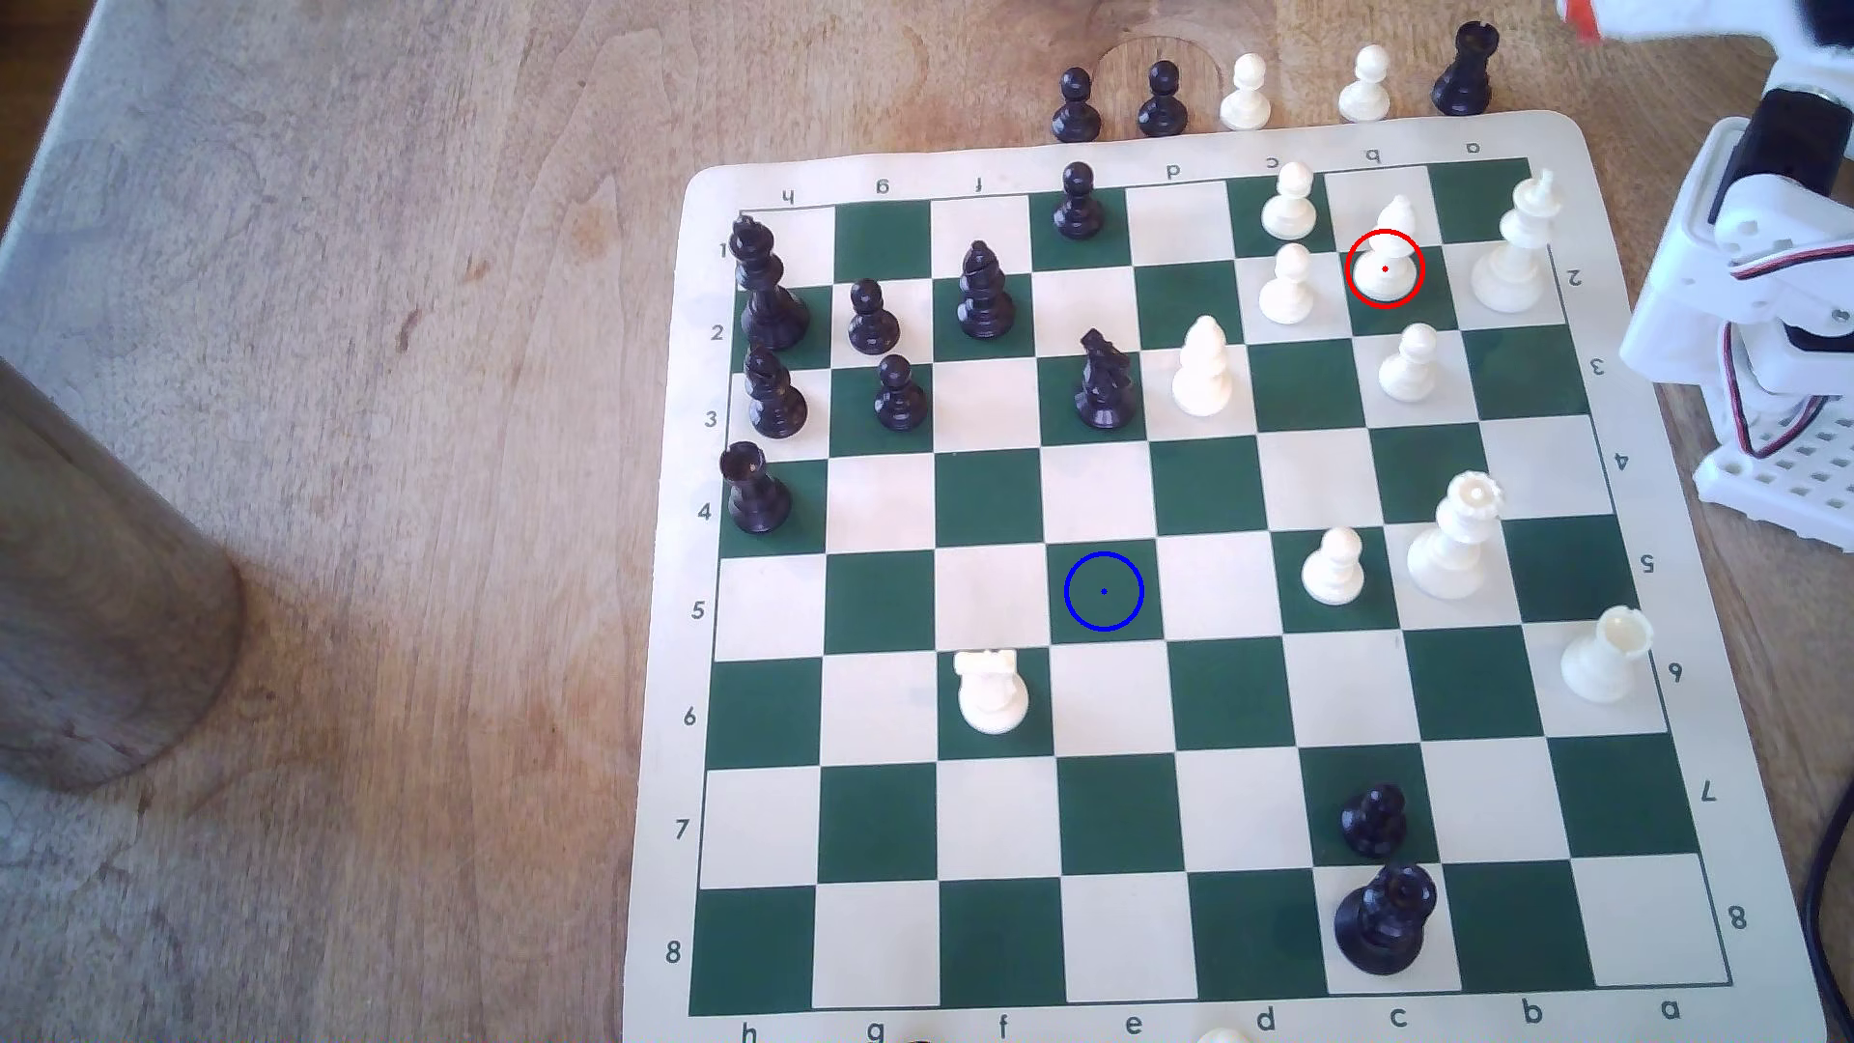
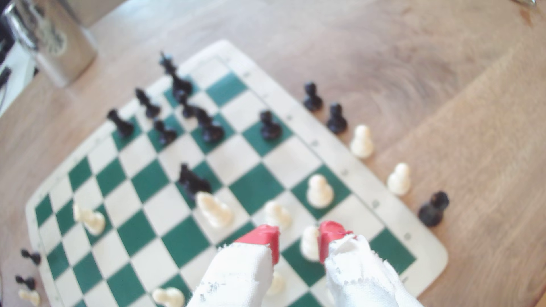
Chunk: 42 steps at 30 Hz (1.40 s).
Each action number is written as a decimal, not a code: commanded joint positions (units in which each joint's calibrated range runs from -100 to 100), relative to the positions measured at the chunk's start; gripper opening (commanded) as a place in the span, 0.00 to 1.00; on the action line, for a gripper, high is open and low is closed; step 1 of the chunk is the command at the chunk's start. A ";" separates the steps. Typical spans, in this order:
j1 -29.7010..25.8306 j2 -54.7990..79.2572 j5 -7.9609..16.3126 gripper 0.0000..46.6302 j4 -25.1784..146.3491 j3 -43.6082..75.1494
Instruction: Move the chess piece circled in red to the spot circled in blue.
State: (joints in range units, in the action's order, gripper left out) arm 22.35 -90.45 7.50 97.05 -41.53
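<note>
The chess piece circled in red is a cream-white bishop standing upright on a dark green square near the board's far right corner in the exterior view. The spot circled in blue is a bare dark green square near the board's middle, several squares away along a diagonal. In the wrist view my gripper is open, its red-tipped, white-wrapped fingers held above the board. The bishop shows through the gap between them, untouched. A red fingertip pokes in at the exterior view's top right.
White pawns and a tall cross-topped white piece crowd the bishop. Another white bishop and a black knight stand near the diagonal. Captured pieces line the far edge. The arm's base is at the right, a metal cup beyond the board.
</note>
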 commanded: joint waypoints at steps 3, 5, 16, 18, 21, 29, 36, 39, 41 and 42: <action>0.85 13.62 -0.44 0.27 -1.80 0.19; 0.85 17.44 -0.15 0.27 -3.52 0.19; -0.95 41.13 3.32 0.27 -10.89 1.91; -0.80 42.91 3.57 0.30 -10.89 1.91; -0.41 44.27 3.47 0.33 -11.06 0.91; 2.18 44.61 2.54 0.34 -15.97 -7.16; 2.96 44.52 2.59 0.37 -20.07 -11.33; 3.04 44.78 2.74 0.38 -21.46 -11.78; 2.96 45.46 2.78 0.38 -22.11 -11.87; 2.80 46.39 2.78 0.38 -22.85 -12.14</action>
State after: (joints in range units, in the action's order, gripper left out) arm 25.15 -45.20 10.13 75.62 -54.00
